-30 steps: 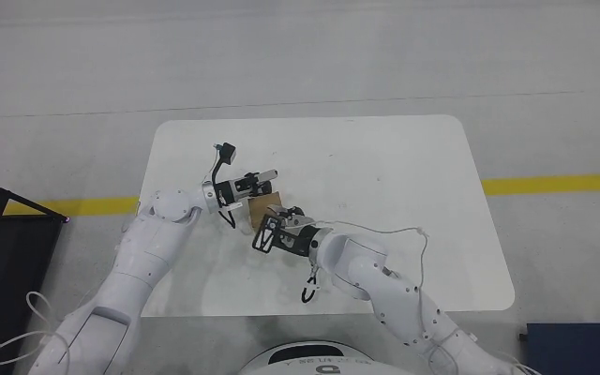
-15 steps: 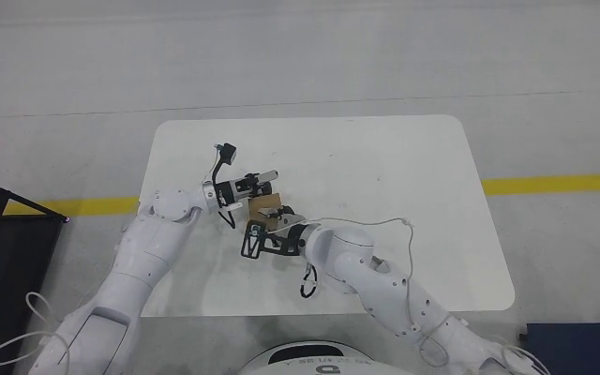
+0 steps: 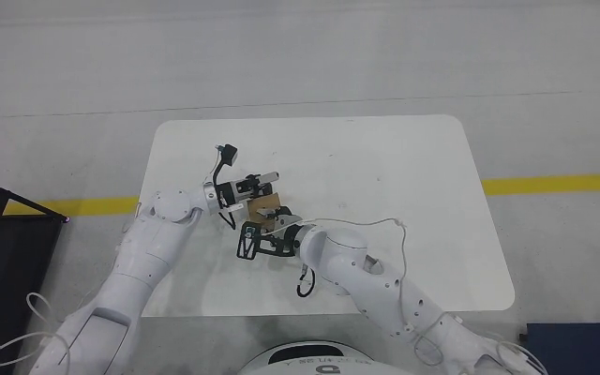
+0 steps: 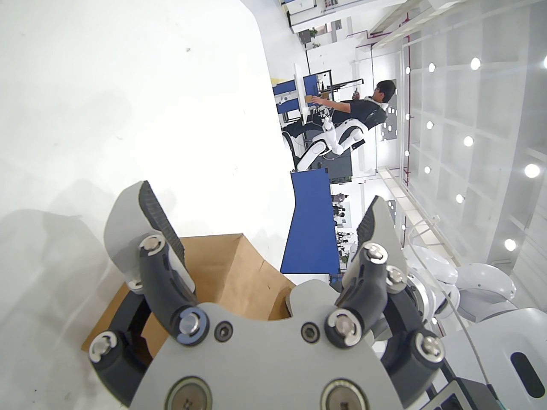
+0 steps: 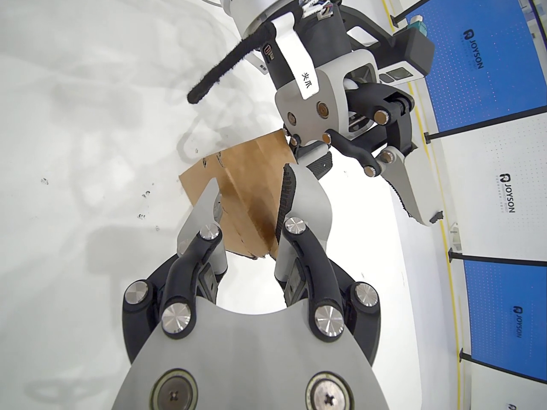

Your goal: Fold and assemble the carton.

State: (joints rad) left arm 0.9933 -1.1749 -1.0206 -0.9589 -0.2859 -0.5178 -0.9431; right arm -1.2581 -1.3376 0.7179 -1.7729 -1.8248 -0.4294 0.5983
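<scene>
Brown carton (image 5: 239,159), clamped by right gripper (image 5: 250,189)

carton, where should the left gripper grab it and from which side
Probably the free panel edge of the carton, on the side away from the right gripper, which clamps the folded ridge. The open left gripper sits there, one finger over that panel.

Top view looks straight down; both wrist views closely share the carton (image 5: 248,172).
</scene>
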